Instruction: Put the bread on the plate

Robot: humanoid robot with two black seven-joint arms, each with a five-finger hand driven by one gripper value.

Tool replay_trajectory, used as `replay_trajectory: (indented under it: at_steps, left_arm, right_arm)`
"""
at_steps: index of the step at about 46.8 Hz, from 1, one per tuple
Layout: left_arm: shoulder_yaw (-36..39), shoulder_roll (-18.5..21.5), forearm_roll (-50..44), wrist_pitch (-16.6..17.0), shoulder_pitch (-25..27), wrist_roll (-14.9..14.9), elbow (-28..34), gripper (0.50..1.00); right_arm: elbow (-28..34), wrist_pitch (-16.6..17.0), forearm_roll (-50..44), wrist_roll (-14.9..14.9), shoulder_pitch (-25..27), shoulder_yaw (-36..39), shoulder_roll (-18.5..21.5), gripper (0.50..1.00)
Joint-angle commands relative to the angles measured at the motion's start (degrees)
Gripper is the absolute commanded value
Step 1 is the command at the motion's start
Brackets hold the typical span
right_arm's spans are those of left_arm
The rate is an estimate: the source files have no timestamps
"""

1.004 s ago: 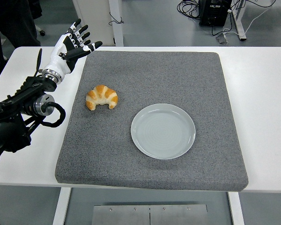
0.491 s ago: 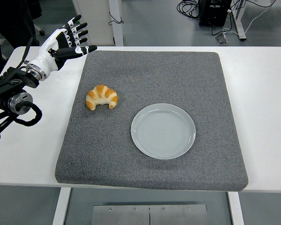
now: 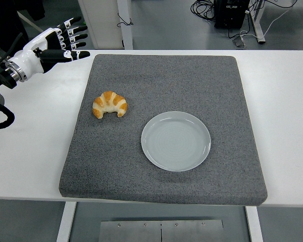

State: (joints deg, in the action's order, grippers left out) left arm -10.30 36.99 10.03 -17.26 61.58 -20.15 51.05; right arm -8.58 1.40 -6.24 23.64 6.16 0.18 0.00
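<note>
**Croissant lay on the mat, apart from the plate, as the left hand hovered off to the far left**

The bread (image 3: 109, 104), a golden croissant with its two tips curving toward the near side, rested on the grey felt mat (image 3: 161, 75) in the mat's left half. It sat flat on the fabric, touching nothing else. To its right and a little nearer lay the plate (image 3: 176, 140), a pale grey-blue round dish, bare and lying on the same mat. A strip of mat showed between the croissant and the plate's rim, so the two were near but apart.

The mat covered the middle of the white table (image 3: 30, 156), leaving bare tabletop on both sides.

The left hand (image 3: 56, 44) was at the far left of the scene, over the table's far left corner and beyond the mat's edge. Its white-backed palm was turned sideways, and its black fingers (image 3: 76, 37) were stretched out and spread, pointing to the right. It held nothing and touched nothing. The black arm behind it ran off the left edge. The hand was well apart from the croissant, which lay nearer and to its right.

Beyond the table, a grey floor showed, with cables (image 3: 204, 7) in the far right.
</note>
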Motion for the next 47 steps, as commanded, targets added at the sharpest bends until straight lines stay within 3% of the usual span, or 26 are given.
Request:
replay_trajectory:
  at_steps: [1, 7, 13, 16, 29, 40, 47]
  left_arm:
    - [-0.07, 0.63, 0.52, 0.21, 0.38, 4.14, 0.62, 0.968]
    - [-0.16, 0.72, 3.59, 0.74, 1.88, 8.36, 0.80, 0.966]
    - [-0.42, 0.89, 9.12, 1.00, 2.76, 14.51, 2.56, 0.963]
    - [-0.68, 1.07, 12.55, 1.00, 2.93, 15.84, 3.88, 0.963]
    - [-0.77, 2.39, 25.65, 1.18, 3.11, 16.72, 8.88, 0.965]
    - [-0.77, 2.30, 38.48, 6.62, 2.85, 18.04, 12.23, 0.965]
    - [-0.60, 1.77, 42.88, 7.24, 2.67, 17.95, 12.49, 0.966]
  right_arm:
    - [-0.04, 0.00, 0.00, 0.00, -0.09, 0.00, 0.00, 1.000]
    - [-0.04, 0.00, 0.00, 0.00, -0.01, 0.00, 0.00, 1.000]
    - [-0.04, 0.00, 0.00, 0.00, -0.09, 0.00, 0.00, 1.000]
    - [-0.04, 0.00, 0.00, 0.00, -0.01, 0.00, 0.00, 1.000]
    - [-0.04, 0.00, 0.00, 0.00, -0.01, 0.00, 0.00, 1.000]
    - [-0.04, 0.00, 0.00, 0.00, -0.01, 0.00, 0.00, 1.000]
    - [-0.04, 0.00, 0.00, 0.00, -0.01, 0.00, 0.00, 1.000]
